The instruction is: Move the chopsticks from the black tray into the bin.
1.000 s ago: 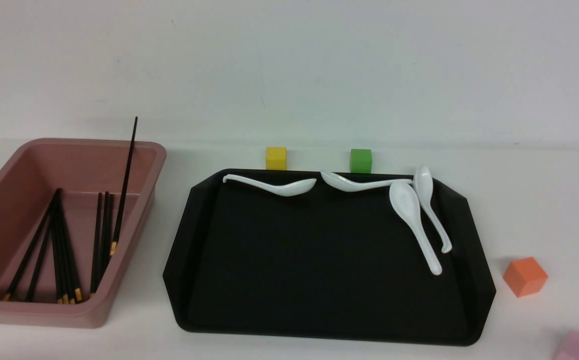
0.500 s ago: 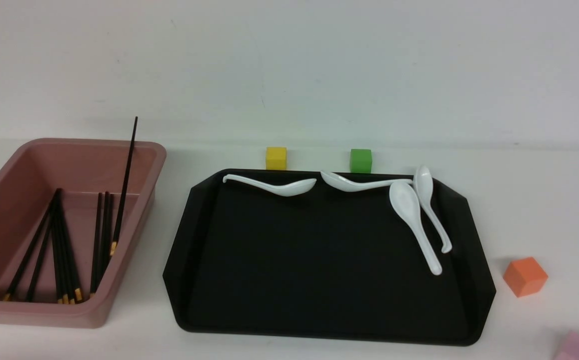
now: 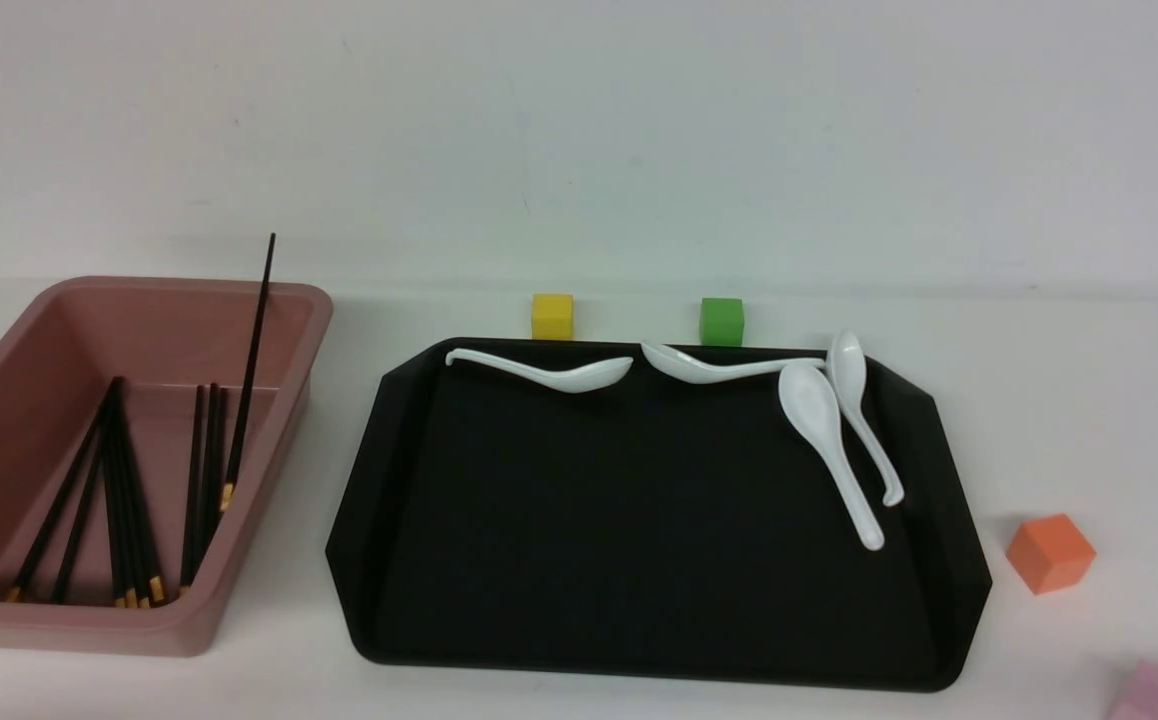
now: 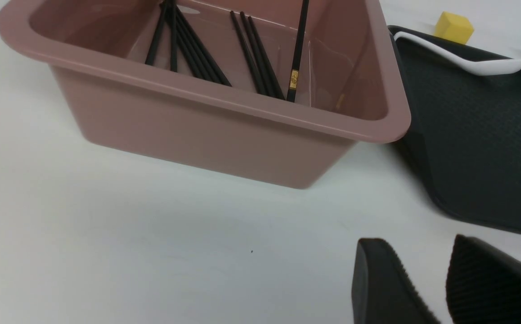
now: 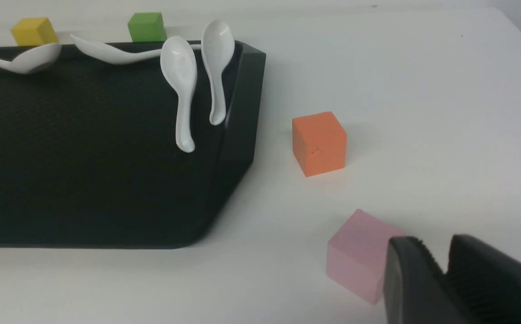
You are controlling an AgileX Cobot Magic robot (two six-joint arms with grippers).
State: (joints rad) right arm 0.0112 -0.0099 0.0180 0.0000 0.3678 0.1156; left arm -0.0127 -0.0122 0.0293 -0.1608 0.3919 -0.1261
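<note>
Left tool hangs low over bare bench near the bin's front corner; pads a small gap apart, nothing between them, so released. Right tool also low over the bench, right of the black tray, just beside the pink cube; pads nearly together with a thin slit, gripping nothing, can't tell if fully clenched. Neither arm shows in the front view, so both look pulled back to the robot's side, parked.

Chopsticks are all in the bin: most flat on the floor, gold ends toward the near wall; one leans steeply on the far rim, tip poking above it, likely because it is longer than the bin is deep. No chopsticks visible on the tray, only four white soup spoons along the far and right edges. Task looks done. Yellow cube, green cube behind the tray, orange cube to its right.
</note>
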